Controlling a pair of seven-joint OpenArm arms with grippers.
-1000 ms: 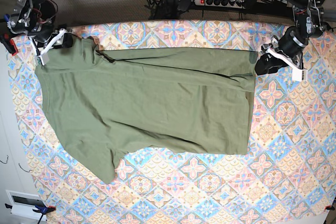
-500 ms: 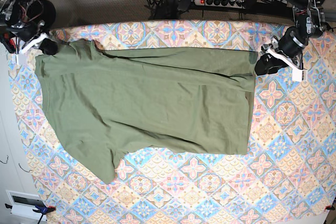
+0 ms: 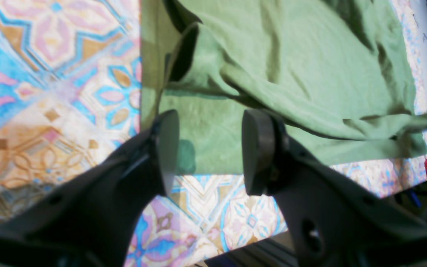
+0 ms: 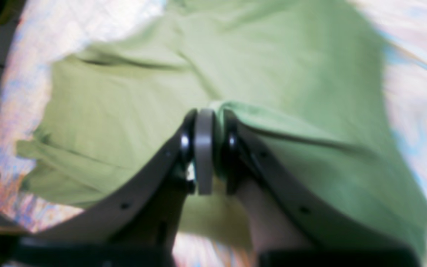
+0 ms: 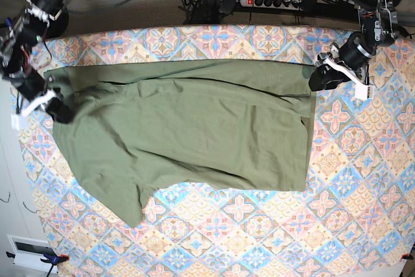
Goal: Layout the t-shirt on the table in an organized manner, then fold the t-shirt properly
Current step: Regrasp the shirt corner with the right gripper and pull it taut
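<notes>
One worktop (image 5: 363, 180), covered in a tile-patterned cloth of blue, pink, orange and cream diamonds, carries one olive-green t-shirt (image 5: 188, 128). The shirt lies mostly flat with soft wrinkles, its long axis running across the base view: hem at that view's right, shoulders and a sleeve at its left. The right gripper (image 4: 204, 148) has its jaws closed on a fold of the shirt. The left gripper (image 3: 206, 148) sits at the hem corner, jaws spread apart over the fabric.
</notes>
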